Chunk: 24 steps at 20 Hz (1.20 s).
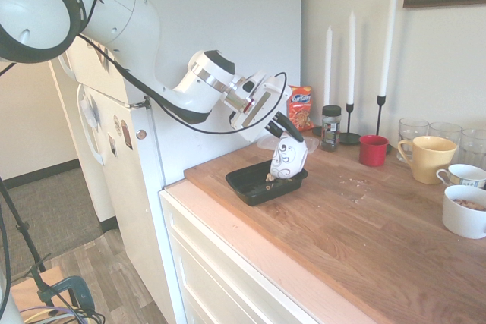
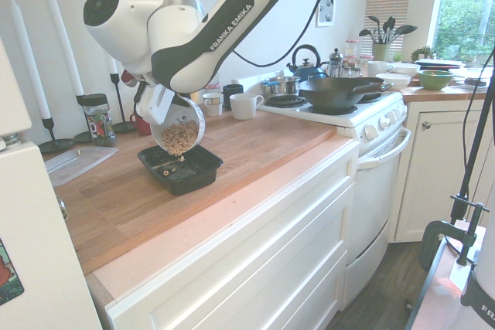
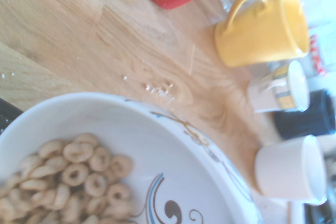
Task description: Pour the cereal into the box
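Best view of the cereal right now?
Wrist view: close enough to make out single rings of the cereal in the bowl. The second exterior view shows the whole heap at the tilted bowl's mouth, with pieces down in the box. The first exterior view shows only a few bits below the bowl's rim.

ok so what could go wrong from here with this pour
The patterned bowl is tipped steeply with much of the cereal still inside, so the rest might slide out in a rush and bounce over the low rim of the black box.

The gripper seems to hold the bowl near its rim, so it could swivel or slip as the load shifts.

White crumbs already lie on the counter; any overshoot would likely add to that mess.
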Each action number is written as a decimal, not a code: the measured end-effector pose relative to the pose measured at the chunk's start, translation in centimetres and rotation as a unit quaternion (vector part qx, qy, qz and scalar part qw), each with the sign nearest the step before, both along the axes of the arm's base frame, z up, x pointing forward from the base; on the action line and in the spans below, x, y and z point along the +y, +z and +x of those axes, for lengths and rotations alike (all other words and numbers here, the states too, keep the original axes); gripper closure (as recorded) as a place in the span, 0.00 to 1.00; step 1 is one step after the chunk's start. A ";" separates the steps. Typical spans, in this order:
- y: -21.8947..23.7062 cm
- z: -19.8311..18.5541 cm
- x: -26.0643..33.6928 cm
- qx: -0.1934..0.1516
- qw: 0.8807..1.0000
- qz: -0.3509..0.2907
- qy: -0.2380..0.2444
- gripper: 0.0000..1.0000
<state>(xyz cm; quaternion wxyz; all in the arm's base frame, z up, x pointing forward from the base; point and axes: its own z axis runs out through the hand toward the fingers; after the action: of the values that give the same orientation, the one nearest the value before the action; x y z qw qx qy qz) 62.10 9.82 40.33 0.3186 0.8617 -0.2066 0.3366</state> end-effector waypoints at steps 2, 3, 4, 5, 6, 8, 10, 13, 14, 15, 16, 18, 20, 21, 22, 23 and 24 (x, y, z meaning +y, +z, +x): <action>-0.8 -0.4 0.2 -0.005 1.000 -0.021 0.008 1.00; -1.1 -0.6 0.3 -0.008 0.999 -0.030 0.013 1.00; -1.4 -0.7 0.3 -0.009 0.999 -0.037 0.017 1.00; -1.7 -0.8 0.3 -0.010 0.999 -0.043 0.020 1.00; -1.8 -0.9 0.3 -0.012 0.998 -0.050 0.024 1.00; -2.0 -1.0 0.4 -0.016 0.997 -0.064 0.030 1.00; -2.1 -1.2 0.7 -0.017 0.997 -0.072 0.035 1.00; -2.1 -1.2 1.3 -0.021 0.995 -0.081 0.046 1.00; -2.0 -1.2 1.5 -0.025 0.995 -0.084 0.050 1.00; -1.9 -1.2 1.6 -0.029 0.994 -0.089 0.054 1.00; -1.9 -1.2 1.7 -0.032 0.993 -0.093 0.058 1.00; -1.8 -1.1 1.7 -0.036 0.992 -0.105 0.065 1.00; -1.8 -0.9 1.7 -0.039 0.990 -0.118 0.071 1.00; -1.8 -0.8 1.8 -0.041 0.989 -0.124 0.074 1.00; -1.9 -0.7 1.9 -0.042 0.988 -0.129 0.078 1.00; -2.0 -0.7 1.9 -0.043 0.987 -0.132 0.081 1.00; -2.0 -0.6 1.9 -0.044 0.986 -0.135 0.083 1.00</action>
<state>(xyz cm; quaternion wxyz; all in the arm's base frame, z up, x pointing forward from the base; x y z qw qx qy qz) 61.49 11.77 38.35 0.3934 0.8091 -0.1009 0.4246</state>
